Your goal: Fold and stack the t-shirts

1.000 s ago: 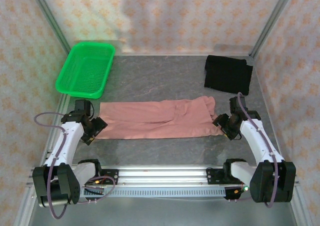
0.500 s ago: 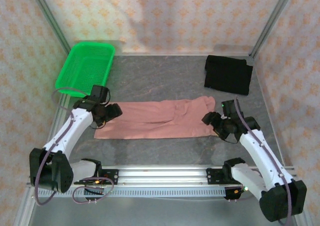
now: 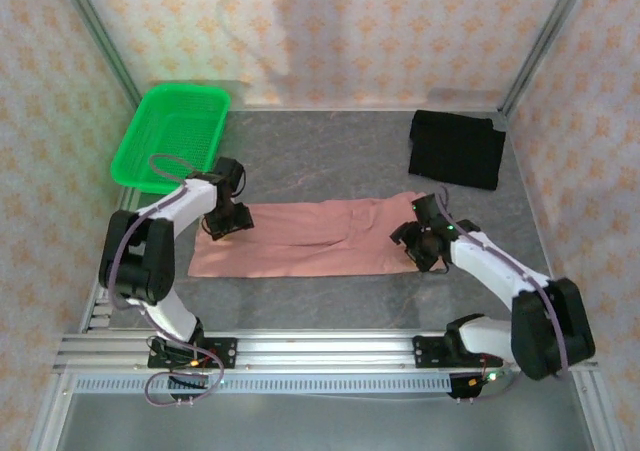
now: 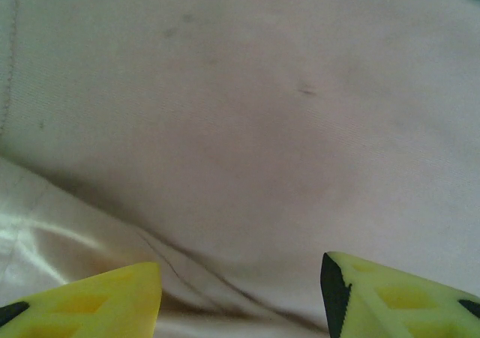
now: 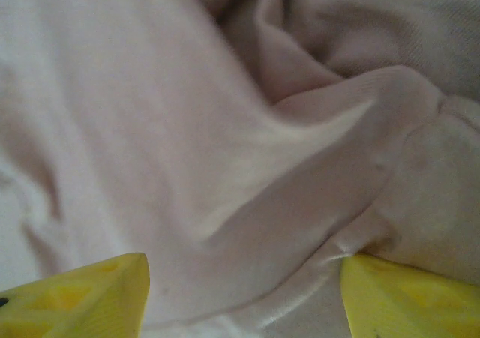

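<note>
The salmon-pink t-shirt [image 3: 310,239] lies as a long flat strip across the middle of the table. My left gripper [image 3: 228,219] rests over its far left corner. In the left wrist view its yellow fingers [image 4: 97,300] stand apart just above smooth pink cloth [image 4: 247,128], so the left gripper [image 4: 241,285] is open. My right gripper [image 3: 415,243] sits on the shirt's rumpled right end. The right gripper [image 5: 245,278] is open too, with a raised fold of the pink cloth [image 5: 150,113] between its fingers [image 5: 405,293]. The black t-shirt [image 3: 456,149] lies folded at the back right.
A green mesh basket [image 3: 170,136] stands at the back left, close behind the left arm. Bare grey table [image 3: 320,156] lies behind the pink shirt and in front of it up to the metal rail [image 3: 320,349]. Papered walls enclose three sides.
Both arms swung in from the shirt's outer ends onto the cloth: the left gripper went far and right to the far left corner, the right gripper went left onto the right end.
</note>
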